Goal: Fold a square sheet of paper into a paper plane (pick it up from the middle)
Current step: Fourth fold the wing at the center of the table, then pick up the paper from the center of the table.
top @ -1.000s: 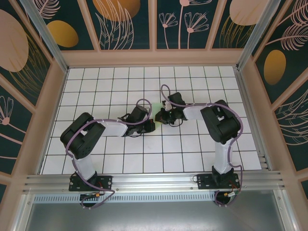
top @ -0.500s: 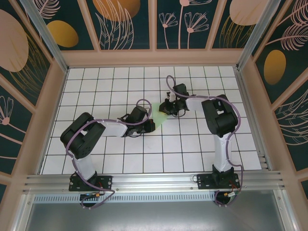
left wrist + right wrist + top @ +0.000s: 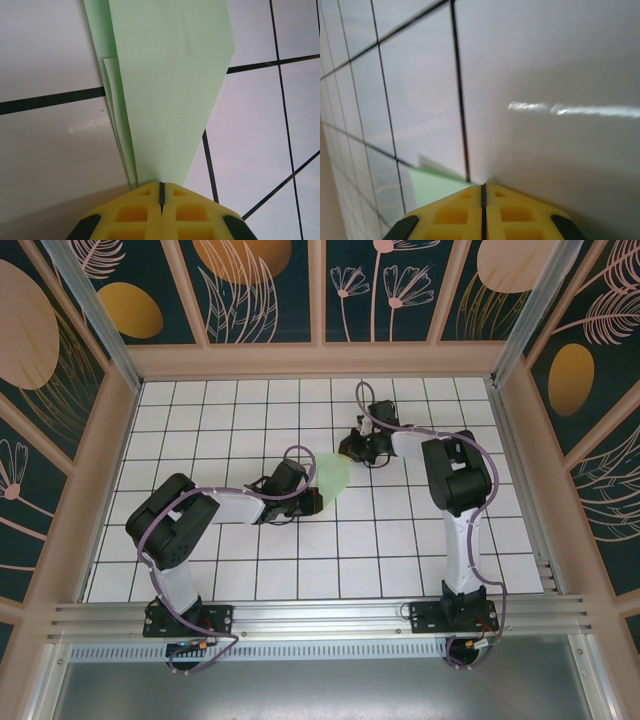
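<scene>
Left wrist view: left end effector (image 3: 161, 191) pads pressed together, pinching narrow tip of paper plane (image 3: 170, 75). Layered folds fan straight ahead from pads, long axis in line with fingers. Top view: plane spans gap between arms over white tiled counter (image 3: 400, 540), slanting from left end effector to right end effector (image 3: 351, 448). Right pads closed too, seemingly nipping plane's far corner. Judgement: each arm at one end of plane; next crease likely follows that axis.

right gripper (image 3: 347, 450): I've pulled it farther back and to the right | paper plane (image 3: 333, 474): now spread wider, more green showing than before
</scene>
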Controlling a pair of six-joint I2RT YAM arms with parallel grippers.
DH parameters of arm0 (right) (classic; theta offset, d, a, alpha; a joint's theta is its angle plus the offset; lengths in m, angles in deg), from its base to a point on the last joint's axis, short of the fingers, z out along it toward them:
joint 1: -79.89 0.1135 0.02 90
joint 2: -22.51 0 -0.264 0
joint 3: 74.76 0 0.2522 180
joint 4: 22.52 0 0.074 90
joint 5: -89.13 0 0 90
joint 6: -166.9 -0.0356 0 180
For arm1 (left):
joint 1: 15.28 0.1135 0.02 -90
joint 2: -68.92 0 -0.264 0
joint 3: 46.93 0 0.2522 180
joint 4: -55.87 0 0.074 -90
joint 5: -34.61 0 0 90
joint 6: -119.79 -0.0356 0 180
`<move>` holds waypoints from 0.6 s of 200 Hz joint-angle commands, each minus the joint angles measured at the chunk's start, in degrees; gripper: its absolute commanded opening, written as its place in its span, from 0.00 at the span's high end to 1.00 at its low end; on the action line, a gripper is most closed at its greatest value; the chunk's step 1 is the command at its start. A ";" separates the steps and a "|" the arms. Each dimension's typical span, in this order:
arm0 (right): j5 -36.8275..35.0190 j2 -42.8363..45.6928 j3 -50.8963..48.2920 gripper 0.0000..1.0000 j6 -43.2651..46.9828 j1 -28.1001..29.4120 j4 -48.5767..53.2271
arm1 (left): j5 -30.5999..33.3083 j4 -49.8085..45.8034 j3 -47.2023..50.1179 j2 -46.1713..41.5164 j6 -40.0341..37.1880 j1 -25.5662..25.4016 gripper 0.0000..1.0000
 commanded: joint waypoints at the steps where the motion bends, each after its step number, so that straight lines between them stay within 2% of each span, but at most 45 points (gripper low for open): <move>1: -4.89 1.74 1.02 0.90 0.35 -1.58 -0.19 | -1.59 -8.92 0.15 1.23 -0.49 -0.20 1.00; 25: -5.11 7.68 -3.40 0.84 -0.25 -1.37 -1.11 | -1.53 -8.74 -2.85 -1.14 -0.13 -0.18 0.86; 46: -5.59 13.82 -10.01 0.71 -1.12 -0.36 -2.97 | -0.20 -7.73 -5.18 -4.41 0.60 -0.02 0.72; 67: -6.13 18.43 -16.00 0.62 -2.30 0.91 -4.33 | 3.78 -6.85 -5.91 -8.61 1.61 0.92 0.60; 89: -4.87 20.76 -19.69 0.58 -4.00 2.30 -5.43 | 8.50 -4.73 -3.52 -12.42 3.36 3.45 0.51; 120: -3.70 19.57 -19.95 0.58 -6.13 5.41 -6.18 | 13.17 -3.35 0.64 -15.80 5.73 7.41 0.32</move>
